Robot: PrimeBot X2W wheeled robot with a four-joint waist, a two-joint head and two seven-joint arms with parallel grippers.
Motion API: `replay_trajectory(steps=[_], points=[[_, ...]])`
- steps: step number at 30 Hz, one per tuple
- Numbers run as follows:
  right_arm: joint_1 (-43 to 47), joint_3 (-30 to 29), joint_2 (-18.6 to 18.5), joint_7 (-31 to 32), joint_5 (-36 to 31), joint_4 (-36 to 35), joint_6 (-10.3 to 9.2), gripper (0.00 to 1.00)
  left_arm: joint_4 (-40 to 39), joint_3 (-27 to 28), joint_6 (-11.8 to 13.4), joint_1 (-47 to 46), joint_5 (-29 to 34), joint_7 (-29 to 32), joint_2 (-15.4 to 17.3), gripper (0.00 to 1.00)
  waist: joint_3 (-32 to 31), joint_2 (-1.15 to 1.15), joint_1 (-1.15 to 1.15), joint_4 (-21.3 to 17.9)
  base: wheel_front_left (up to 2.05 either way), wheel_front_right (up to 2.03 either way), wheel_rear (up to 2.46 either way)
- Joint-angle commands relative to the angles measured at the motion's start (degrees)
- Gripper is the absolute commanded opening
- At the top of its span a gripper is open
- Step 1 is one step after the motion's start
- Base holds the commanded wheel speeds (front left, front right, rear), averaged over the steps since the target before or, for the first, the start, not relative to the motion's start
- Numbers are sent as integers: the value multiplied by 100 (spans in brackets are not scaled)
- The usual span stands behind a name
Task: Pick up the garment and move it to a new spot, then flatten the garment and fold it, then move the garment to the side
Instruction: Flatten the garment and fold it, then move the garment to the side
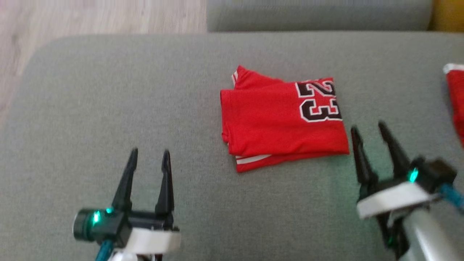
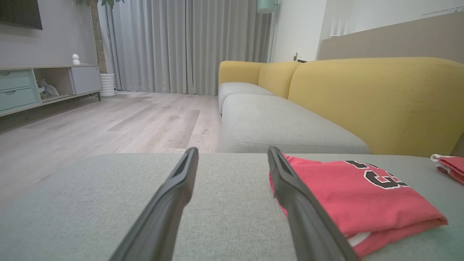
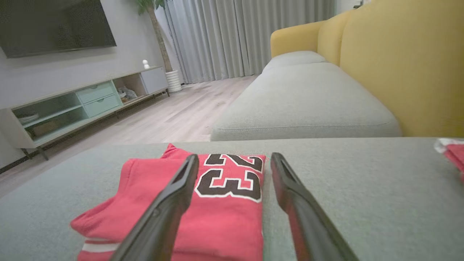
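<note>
The grey cushion (image 1: 108, 90) bearing the garment (image 1: 275, 123) runs out of the head view on the near side and on the right, so its full extent cannot be told. Its rounded far-left corner shows well to the left of the garment, with wooden floor (image 1: 90, 18) past that corner. Beyond the garment's far edge a narrow seam parts the cushion from a sofa seat (image 1: 319, 14), which has a yellow backrest (image 2: 380, 101) to the right.

The garment lies folded into a flat red rectangle a little right of the cushion's middle. Its inner layers are hidden; a white-striped hem peeks out along the near edge, and the black number 23 sits at its right end. To the garment's left the cushion lies bare and wide.

Well to the garment's right, a second red cloth (image 1: 456, 105) with a white edge is cut off by the frame.

The right gripper (image 1: 368, 127) hovers just beside the garment's near right corner, jaws spread with nothing between them. The left gripper (image 1: 150, 151) hangs well apart to the garment's near left, jaws likewise spread and holding nothing.
</note>
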Motion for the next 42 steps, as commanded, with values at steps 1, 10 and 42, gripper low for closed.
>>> replay_trajectory(steps=[1, 10, 42], points=[[205, 43, 137, -59, -112, -197, -4, 100, -106, 215, -53, 54, 35, -29, -5, 100, -311, 0, 1, -73, 0, 0, 0], [1167, -2, 652, -61, -754, -192, -4, 100, 132, 357, -327, 647, 89, -29, -5, 100, -878, 0, 1, -158, 0, 0, 0], [1251, -166, 878, -62, -1117, -198, -4, 100, 411, 553, -135, 830, 132, -29, -5, 100, -1005, 0, 1, -260, 0, 0, 0]])
